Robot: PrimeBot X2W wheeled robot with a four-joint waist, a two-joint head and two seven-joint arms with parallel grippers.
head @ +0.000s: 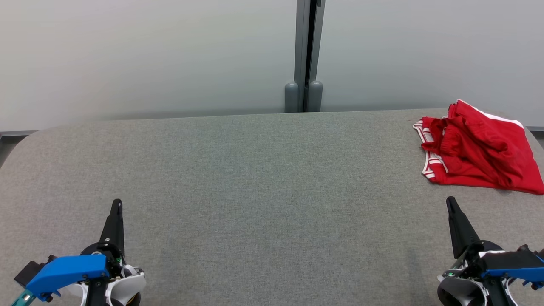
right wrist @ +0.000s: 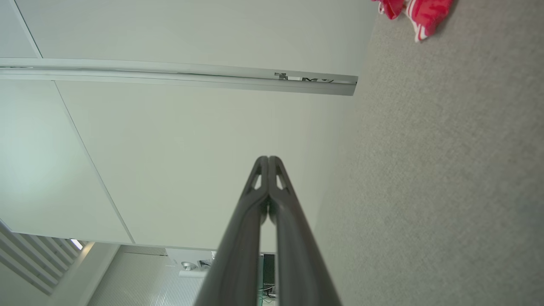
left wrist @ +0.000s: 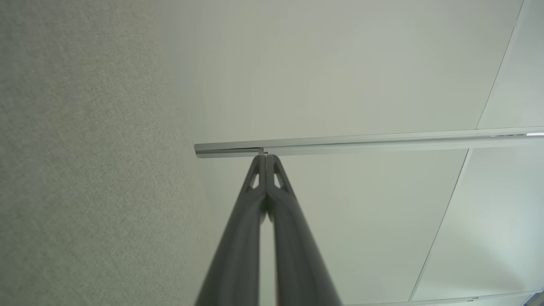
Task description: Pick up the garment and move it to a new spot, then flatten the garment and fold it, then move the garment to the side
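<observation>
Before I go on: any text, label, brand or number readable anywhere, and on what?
No text can be read anywhere.
Dark marks on the wall rail: too small and blurred to read.
Red garment: white stripes along its edges, no print or label showing.

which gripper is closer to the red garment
The right gripper: it points up just short of the crumpled red garment on the right side of the table, while the left gripper is far across at the left. Both are shut, holding nothing.
</observation>
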